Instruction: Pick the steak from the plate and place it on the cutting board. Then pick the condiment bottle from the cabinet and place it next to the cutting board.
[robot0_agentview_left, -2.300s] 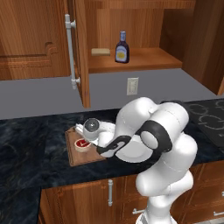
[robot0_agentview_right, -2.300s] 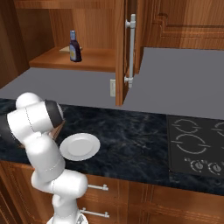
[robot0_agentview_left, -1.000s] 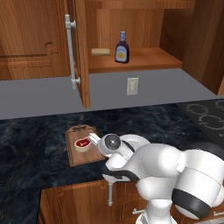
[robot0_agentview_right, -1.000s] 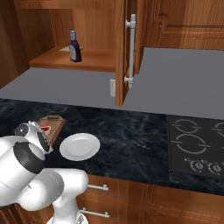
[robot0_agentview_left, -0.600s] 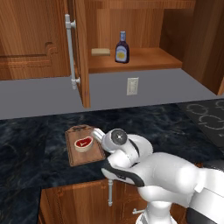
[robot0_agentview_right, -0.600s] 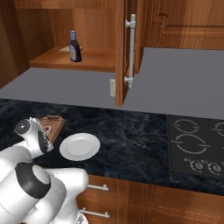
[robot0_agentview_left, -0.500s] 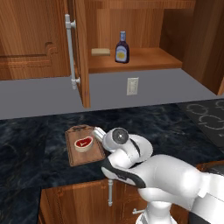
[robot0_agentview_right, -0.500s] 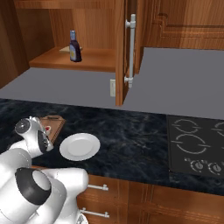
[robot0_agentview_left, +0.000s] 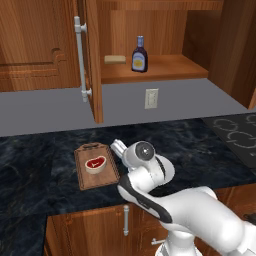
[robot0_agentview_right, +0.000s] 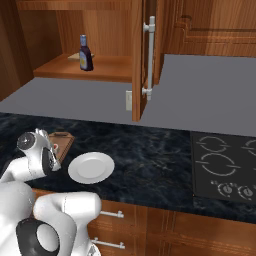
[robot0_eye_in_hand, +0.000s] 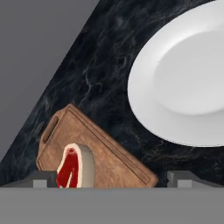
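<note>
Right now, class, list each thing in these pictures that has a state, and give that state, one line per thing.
Steak: lying on the board, not held.
Board: flat on the counter, carrying the steak.
Plate: empty, on the counter beside the board.
Bottle: upright on the cabinet shelf, capped.
Cabinet: door open.
Hand: open, holding nothing, above the board.

steak (robot0_eye_in_hand: 75, 167) on cutting board (robot0_eye_in_hand: 109, 162), plate (robot0_eye_in_hand: 183, 83) beside, tool (robot0_eye_in_hand: 113, 180) spread
</note>
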